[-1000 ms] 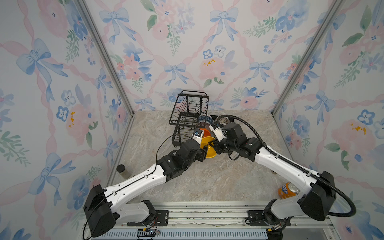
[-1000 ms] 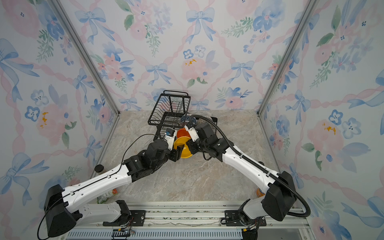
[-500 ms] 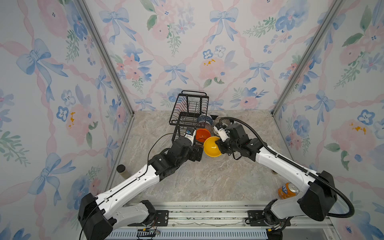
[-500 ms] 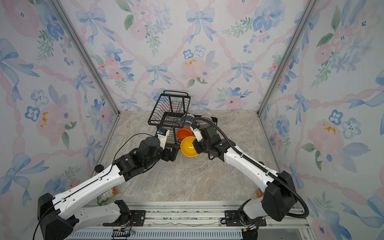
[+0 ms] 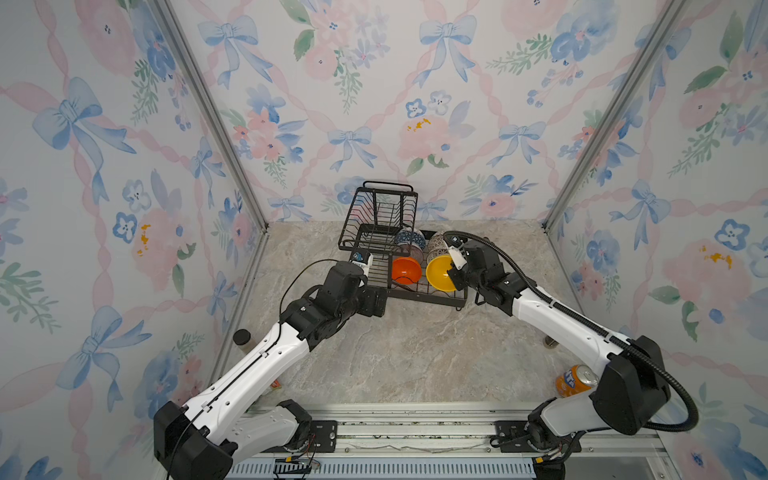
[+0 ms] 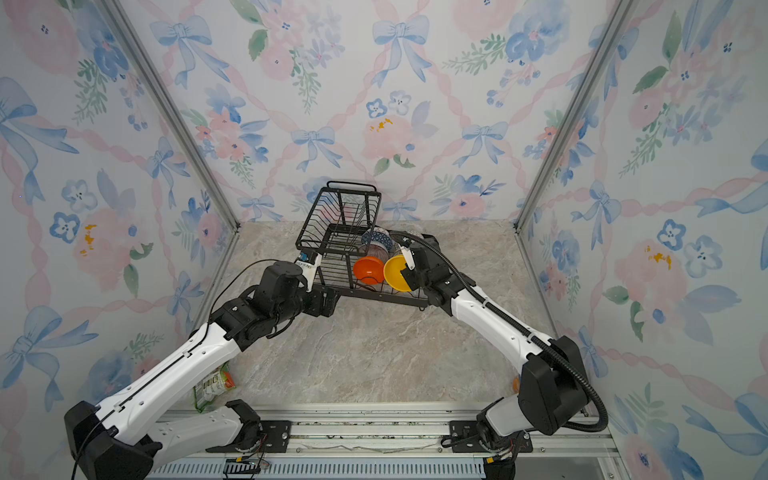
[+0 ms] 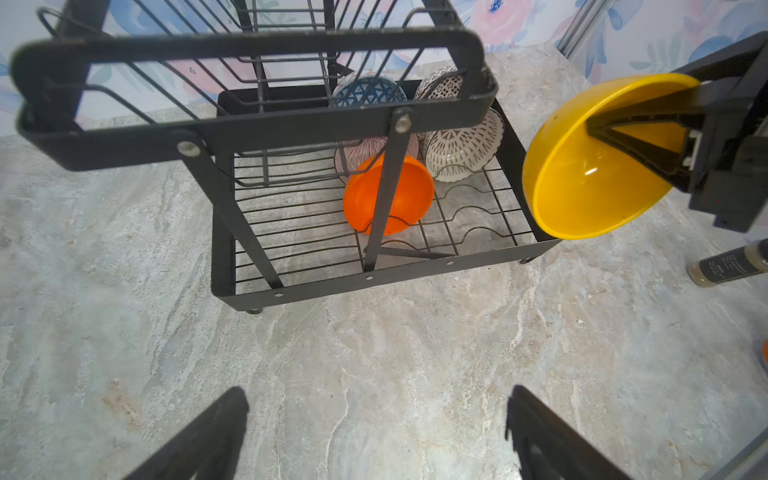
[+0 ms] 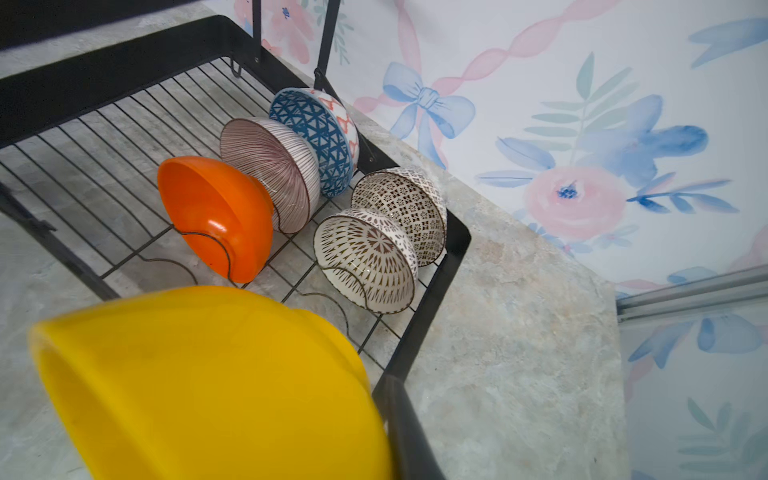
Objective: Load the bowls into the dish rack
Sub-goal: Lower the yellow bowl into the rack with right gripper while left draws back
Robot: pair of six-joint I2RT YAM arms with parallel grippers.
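Right tool [image 7: 611,126] pinching yellow bowl [image 7: 582,187] above dish rack [image 7: 374,277] edge, left tool [image 7: 378,399] spread wide

Text check: you are getting nothing fully legible.
- Can [image 5: 575,380]: a blue logo is showing on the orange side, its letters too small to read.
- Bottle [image 7: 731,266]: the dark label is carrying fine print, unreadable.
- Packet [image 6: 212,384]: its printing is blurring out.

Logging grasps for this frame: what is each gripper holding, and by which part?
The right gripper pinches the yellow bowl by its rim, one finger inside it. The left gripper is open, holding nothing.
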